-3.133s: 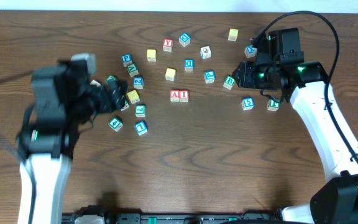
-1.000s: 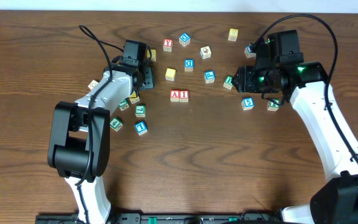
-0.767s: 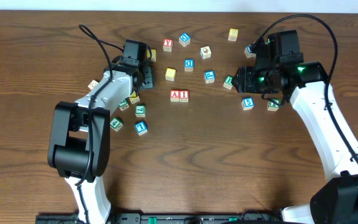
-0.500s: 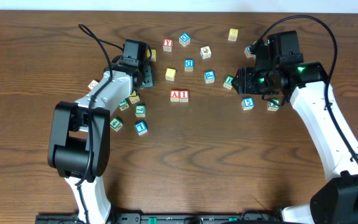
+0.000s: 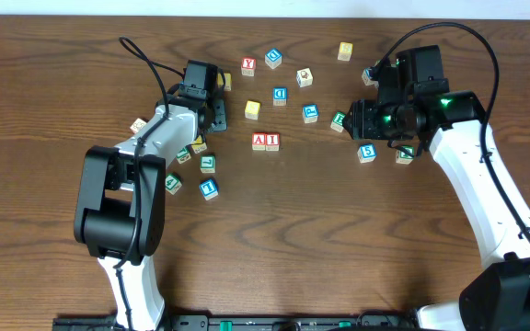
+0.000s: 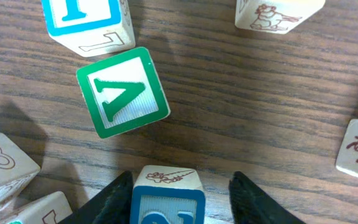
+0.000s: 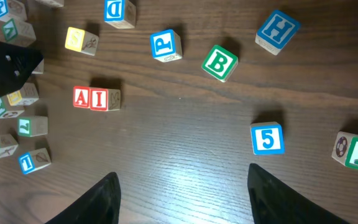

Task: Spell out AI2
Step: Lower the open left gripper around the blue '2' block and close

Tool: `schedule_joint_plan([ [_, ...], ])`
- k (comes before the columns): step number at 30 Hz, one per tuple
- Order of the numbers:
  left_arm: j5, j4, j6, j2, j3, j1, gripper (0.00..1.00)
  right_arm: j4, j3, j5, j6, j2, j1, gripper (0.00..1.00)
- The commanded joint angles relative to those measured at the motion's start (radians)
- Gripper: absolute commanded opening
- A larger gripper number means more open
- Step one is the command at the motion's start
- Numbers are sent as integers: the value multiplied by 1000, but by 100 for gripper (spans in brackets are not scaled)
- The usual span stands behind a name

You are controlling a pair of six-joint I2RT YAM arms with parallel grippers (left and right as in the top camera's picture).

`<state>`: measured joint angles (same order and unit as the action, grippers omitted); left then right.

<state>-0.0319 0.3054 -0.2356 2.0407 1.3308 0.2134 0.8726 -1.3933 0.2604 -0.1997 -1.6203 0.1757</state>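
A red A block point(image 5: 259, 141) and a red I block point(image 5: 271, 141) stand side by side at the table's middle; the right wrist view shows the same A block point(image 7: 82, 98) and I block point(image 7: 98, 99). In the left wrist view, my left gripper point(image 6: 180, 175) straddles a blue 2 block point(image 6: 168, 199). Its left finger is against the block and its right finger stands a small gap away. From overhead, the left gripper point(image 5: 205, 112) covers that block. My right gripper point(image 7: 182, 171) hangs open over bare wood, right of the pair.
A green lettered block point(image 6: 123, 92) lies just ahead of the left fingers, with other blocks around it. Near the right gripper are a blue 5 point(image 7: 266, 138), a green B point(image 7: 220, 62), a blue P point(image 7: 166, 45) and a blue H point(image 7: 277, 30).
The left arm swung in from the left to the block cluster, and its jaws have just narrowed around the blue 2 block. The right arm has stayed put.
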Motion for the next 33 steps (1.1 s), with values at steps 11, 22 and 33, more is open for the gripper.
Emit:
schedule_joint_plan([
  [11, -15, 9, 6, -26, 12, 2, 43, 5, -7, -16, 15, 19, -4, 64],
  [22, -75, 48, 6, -64, 12, 2, 37, 7, -7, -19, 15, 19, -4, 65],
  [33, -74, 59, -1, -47, 12, 2, 38, 12, -7, -18, 14, 19, -4, 66],
])
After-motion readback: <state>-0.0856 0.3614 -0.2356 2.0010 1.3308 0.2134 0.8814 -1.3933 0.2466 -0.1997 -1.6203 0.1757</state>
